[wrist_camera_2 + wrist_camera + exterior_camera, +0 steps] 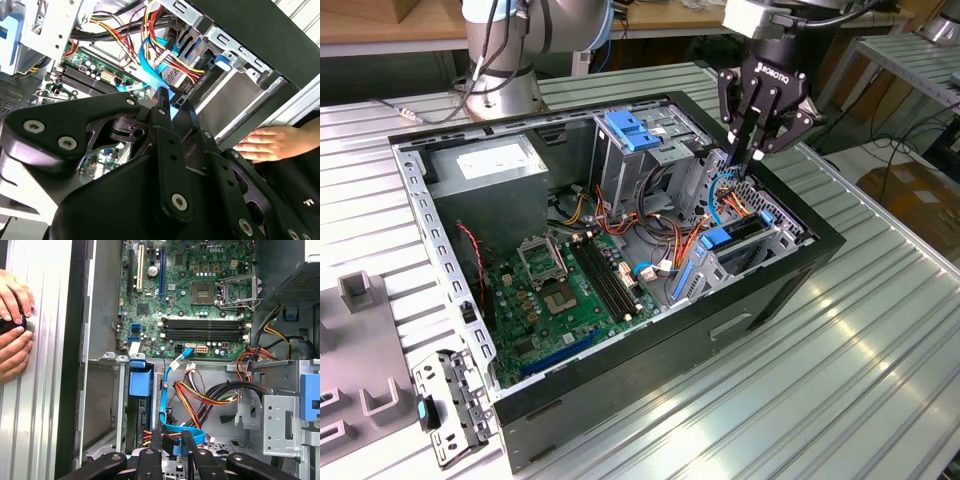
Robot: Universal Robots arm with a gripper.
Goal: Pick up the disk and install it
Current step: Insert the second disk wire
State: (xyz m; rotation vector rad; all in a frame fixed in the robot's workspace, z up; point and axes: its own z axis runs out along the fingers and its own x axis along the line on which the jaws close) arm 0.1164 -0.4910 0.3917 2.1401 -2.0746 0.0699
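Disk (718, 240): stood on edge in the drive bay at the case's front corner; in the first wrist view (140, 382) it sat just beside the bay's metal wall.
Look: blue plastic frame end uppermost, a dark, thin casing edge below it; the label face was hidden.
Gripper (752, 150): hung over the cables just behind the bay, its fingers (156, 445) only narrowly parted, with nothing between them.
Case (650, 350): lay open on its side, with the motherboard (570, 290) exposed.
Person's hand (12, 330): rested on the table outside the case wall.
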